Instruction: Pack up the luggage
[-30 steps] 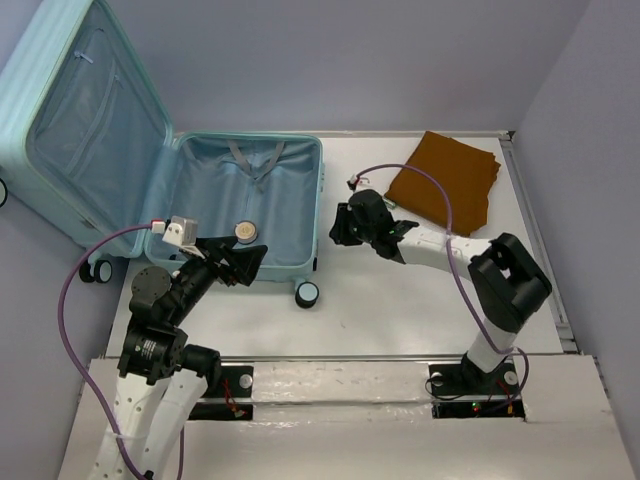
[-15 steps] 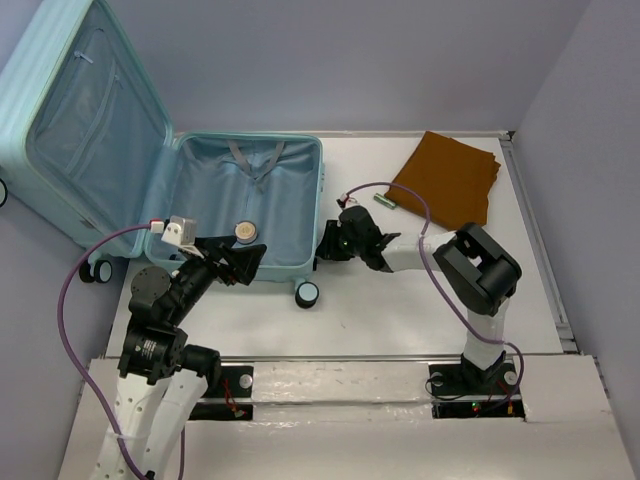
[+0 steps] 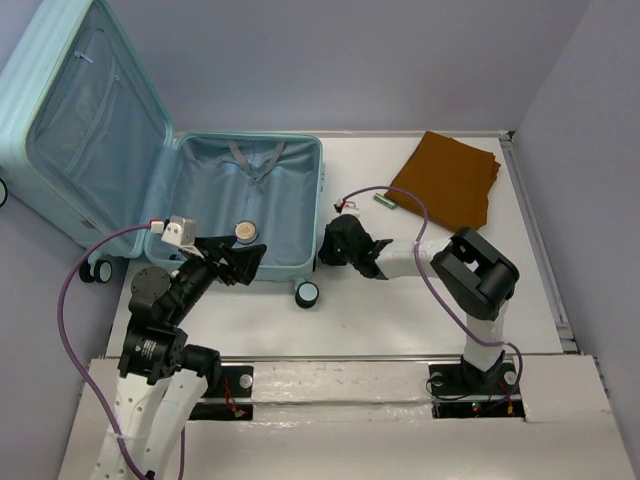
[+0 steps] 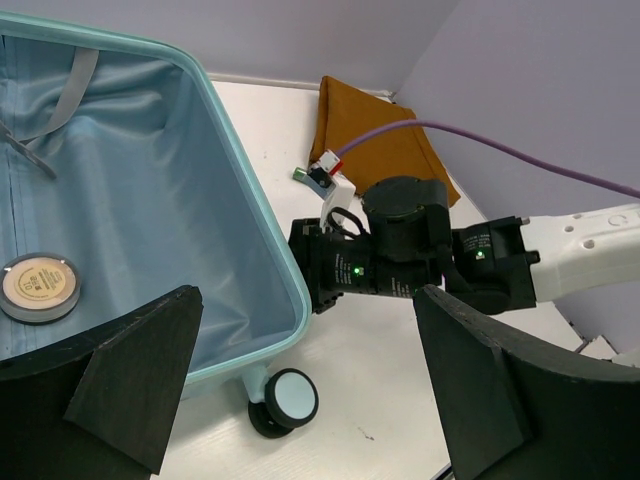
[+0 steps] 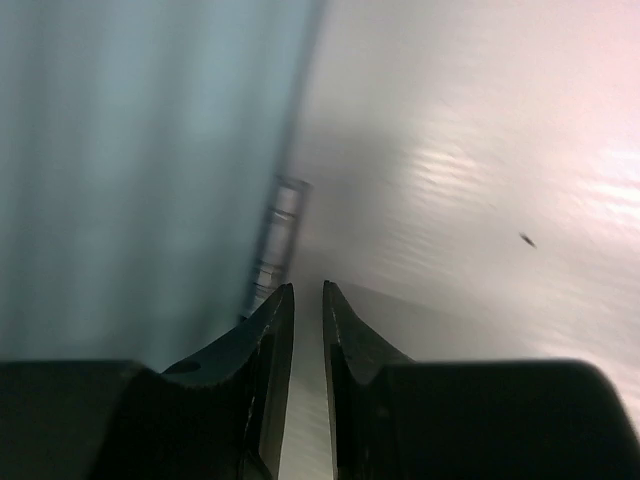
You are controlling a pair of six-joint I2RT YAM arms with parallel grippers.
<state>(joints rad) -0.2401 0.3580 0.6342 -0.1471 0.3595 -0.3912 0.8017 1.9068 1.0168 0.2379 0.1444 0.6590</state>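
The right claw (image 3: pixel 326 248), narrow and holding nothing, has dropped low over the table beside the luggage (image 3: pixel 281 215) wall just ahead. The left claw (image 3: pixel 238 258) gapes wide above the luggage's near rim. Seemingly nothing new gets packed.

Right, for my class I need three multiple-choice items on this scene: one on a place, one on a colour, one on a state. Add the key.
1. Where is the round tin?
A) on a chair
B) inside the suitcase
C) on the floor

2. What colour is the folded cloth?
A) brown
B) red
C) white

3. How is the left hand?
A) wide open and empty
B) shut on the tin
C) shut on the cloth

Key:
1 B, the tin lies on the suitcase's blue lining.
2 A, the cloth is plainly brown.
3 A, the hand's fingers stand far apart with nothing between them.
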